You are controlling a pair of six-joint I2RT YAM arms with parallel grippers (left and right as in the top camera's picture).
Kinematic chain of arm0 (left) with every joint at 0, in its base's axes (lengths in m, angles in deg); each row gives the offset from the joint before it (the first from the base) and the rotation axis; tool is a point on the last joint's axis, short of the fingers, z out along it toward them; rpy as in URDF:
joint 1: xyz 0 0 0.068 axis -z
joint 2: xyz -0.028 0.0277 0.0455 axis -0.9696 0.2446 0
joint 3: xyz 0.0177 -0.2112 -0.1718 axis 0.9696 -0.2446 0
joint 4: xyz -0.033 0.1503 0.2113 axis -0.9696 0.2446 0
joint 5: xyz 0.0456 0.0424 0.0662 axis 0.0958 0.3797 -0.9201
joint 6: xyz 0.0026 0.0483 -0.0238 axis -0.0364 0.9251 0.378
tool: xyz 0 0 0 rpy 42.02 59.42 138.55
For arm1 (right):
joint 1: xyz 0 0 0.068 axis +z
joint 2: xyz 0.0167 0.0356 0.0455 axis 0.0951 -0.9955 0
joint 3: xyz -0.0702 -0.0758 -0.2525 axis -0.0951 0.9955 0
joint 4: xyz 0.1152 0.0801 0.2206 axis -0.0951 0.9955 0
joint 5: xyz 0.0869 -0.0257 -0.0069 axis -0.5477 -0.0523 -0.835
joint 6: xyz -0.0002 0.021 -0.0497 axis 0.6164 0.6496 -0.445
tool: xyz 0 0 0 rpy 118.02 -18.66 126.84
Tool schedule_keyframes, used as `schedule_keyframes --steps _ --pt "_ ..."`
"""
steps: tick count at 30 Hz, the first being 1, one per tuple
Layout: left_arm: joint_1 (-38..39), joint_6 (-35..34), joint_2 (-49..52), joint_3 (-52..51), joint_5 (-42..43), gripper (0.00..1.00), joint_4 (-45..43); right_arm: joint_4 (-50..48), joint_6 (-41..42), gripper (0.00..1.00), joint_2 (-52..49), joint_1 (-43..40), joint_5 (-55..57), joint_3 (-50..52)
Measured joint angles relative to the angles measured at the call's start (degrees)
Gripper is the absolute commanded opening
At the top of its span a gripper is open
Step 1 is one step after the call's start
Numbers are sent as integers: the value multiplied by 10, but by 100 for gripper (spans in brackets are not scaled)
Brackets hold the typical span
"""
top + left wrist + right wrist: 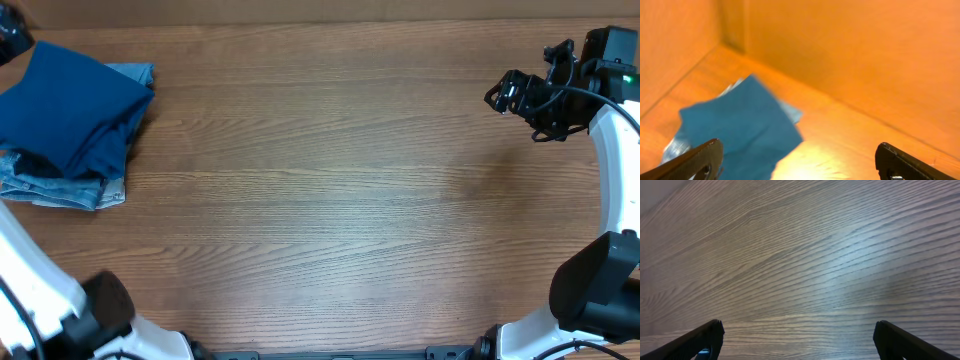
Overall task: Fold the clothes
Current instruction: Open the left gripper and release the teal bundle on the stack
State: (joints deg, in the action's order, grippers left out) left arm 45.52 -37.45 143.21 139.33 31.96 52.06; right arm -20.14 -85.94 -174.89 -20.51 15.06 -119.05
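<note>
The clothes, a teal-blue shirt (65,105), lie folded at the table's far left, on top of light-blue denim jeans (70,190). In the left wrist view the shirt (740,130) fills the lower left. My left gripper (800,152) hangs open high up and holds nothing. In the overhead view a black part of the left arm (8,40) shows, in the top-left corner. My right gripper (515,108) is at the far right, open and empty over bare wood (800,270).
The jeans (792,114) stick out from under the shirt on the right and at the near left. Wooden walls (850,55) rise behind the pile in the left wrist view. The arm bases (600,290) stand at the table's front edge.
</note>
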Motion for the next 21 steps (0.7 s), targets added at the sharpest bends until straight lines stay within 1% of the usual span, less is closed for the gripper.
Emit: schedule_keyframes --steps 4,10,21 --pt "5 0 -27 3 13 100 0 0 0 100 0 0 0 0" --pt "5 0 5 -5 15 100 3 0 0 100 0 0 0 0" --pt "5 0 7 -8 15 100 16 0 0 100 0 0 0 0"
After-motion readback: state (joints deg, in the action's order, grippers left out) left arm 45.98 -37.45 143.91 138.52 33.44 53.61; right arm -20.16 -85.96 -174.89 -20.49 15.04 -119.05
